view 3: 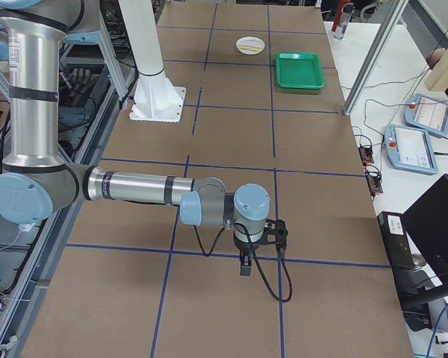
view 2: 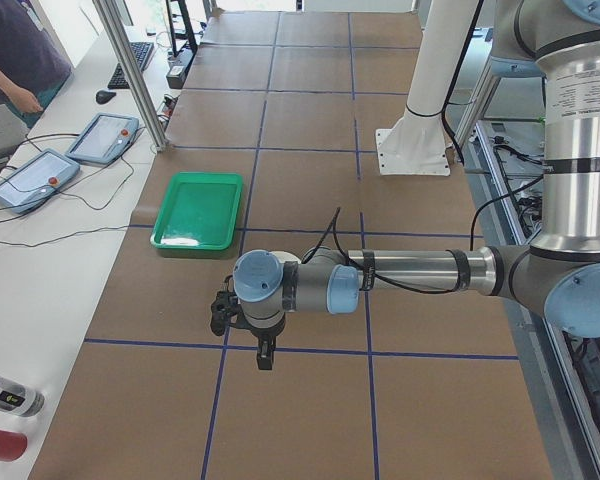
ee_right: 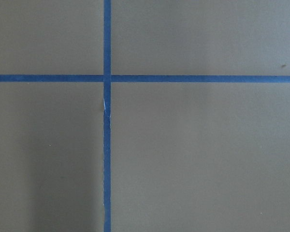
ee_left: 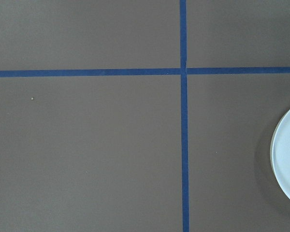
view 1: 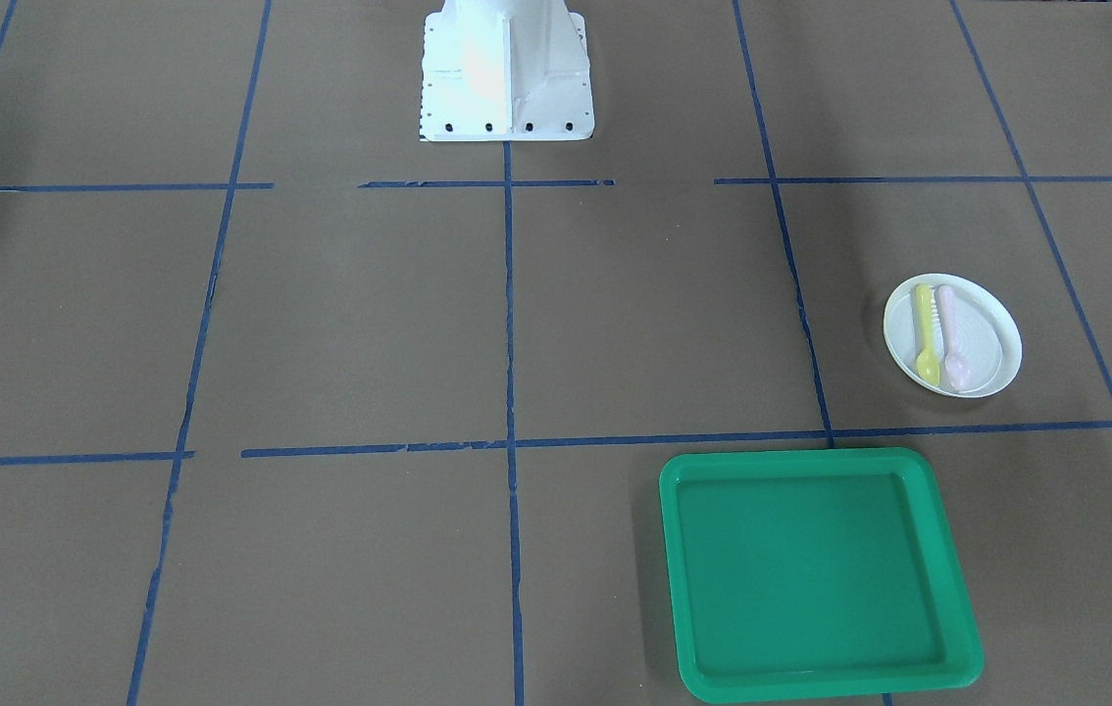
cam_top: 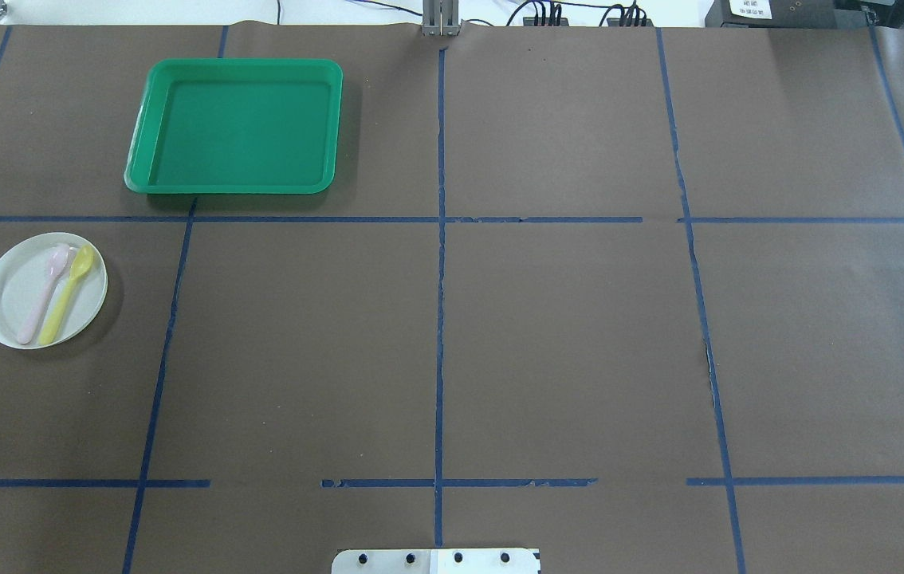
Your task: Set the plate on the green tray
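A white round plate point(cam_top: 12, 288) lies on the brown table at the robot's left, with a yellow spoon point(cam_top: 65, 299) and a pink spoon point(cam_top: 41, 295) on it. The green tray point(cam_top: 237, 127) lies empty, beyond the plate and apart from it. Both also show in the front view: plate point(view 1: 985, 338), tray point(view 1: 811, 569). The left wrist view shows only the plate's edge point(ee_left: 287, 154). My left gripper point(view 2: 265, 356) hangs above the table near the plate's end; I cannot tell whether it is open or shut. My right gripper point(view 3: 244, 266) hangs over the other end; I cannot tell its state either.
The robot's white base point(view 1: 507, 74) stands at the middle of the table's near edge. Blue tape lines point(cam_top: 440, 279) divide the brown surface into squares. Two teach pendants point(view 2: 70, 155) lie on the white bench beyond the tray, where an operator point(view 2: 15, 60) stands.
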Action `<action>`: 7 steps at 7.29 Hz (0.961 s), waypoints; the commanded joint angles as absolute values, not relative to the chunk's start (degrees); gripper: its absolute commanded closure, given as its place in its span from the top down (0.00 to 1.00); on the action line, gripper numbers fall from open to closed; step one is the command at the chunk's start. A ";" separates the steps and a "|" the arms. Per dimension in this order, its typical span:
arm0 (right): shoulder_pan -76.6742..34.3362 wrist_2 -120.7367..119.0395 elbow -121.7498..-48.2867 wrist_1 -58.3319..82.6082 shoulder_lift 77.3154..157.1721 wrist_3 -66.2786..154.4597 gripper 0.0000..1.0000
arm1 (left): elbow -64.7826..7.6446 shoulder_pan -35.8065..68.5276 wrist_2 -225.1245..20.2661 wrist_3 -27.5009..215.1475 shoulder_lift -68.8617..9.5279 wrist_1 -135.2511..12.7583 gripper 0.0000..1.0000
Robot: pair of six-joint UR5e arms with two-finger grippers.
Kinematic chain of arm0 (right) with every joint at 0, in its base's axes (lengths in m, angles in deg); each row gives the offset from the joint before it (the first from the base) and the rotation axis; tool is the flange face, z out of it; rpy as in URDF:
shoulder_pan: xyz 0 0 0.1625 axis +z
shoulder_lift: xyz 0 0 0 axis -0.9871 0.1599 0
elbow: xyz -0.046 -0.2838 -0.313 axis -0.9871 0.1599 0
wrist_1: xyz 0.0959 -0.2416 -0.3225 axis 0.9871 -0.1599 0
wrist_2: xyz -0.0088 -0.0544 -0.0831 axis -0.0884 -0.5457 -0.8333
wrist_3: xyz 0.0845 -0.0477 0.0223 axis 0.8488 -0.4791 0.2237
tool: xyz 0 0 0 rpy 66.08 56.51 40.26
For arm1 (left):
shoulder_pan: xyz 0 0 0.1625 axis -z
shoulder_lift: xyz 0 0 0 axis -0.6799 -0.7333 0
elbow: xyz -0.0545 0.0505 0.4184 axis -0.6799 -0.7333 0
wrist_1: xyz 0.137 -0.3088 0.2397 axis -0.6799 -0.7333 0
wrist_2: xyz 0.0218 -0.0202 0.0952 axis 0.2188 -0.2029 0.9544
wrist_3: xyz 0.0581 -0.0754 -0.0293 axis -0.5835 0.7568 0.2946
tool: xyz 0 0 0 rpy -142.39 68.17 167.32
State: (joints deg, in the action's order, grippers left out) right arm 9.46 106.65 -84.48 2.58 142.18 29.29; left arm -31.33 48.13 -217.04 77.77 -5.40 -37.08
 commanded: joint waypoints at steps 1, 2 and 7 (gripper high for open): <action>9.46 106.65 -84.48 2.58 142.18 29.26 1.00 | -31.64 48.13 -217.04 77.77 -5.76 -36.99 1.00; 9.46 106.65 -84.48 2.58 142.18 29.26 1.00 | -32.25 48.13 -216.95 77.77 -6.11 -36.90 1.00; 9.46 106.65 -84.48 2.66 142.18 29.26 1.00 | -33.39 47.00 -217.13 80.99 -8.67 -38.21 1.00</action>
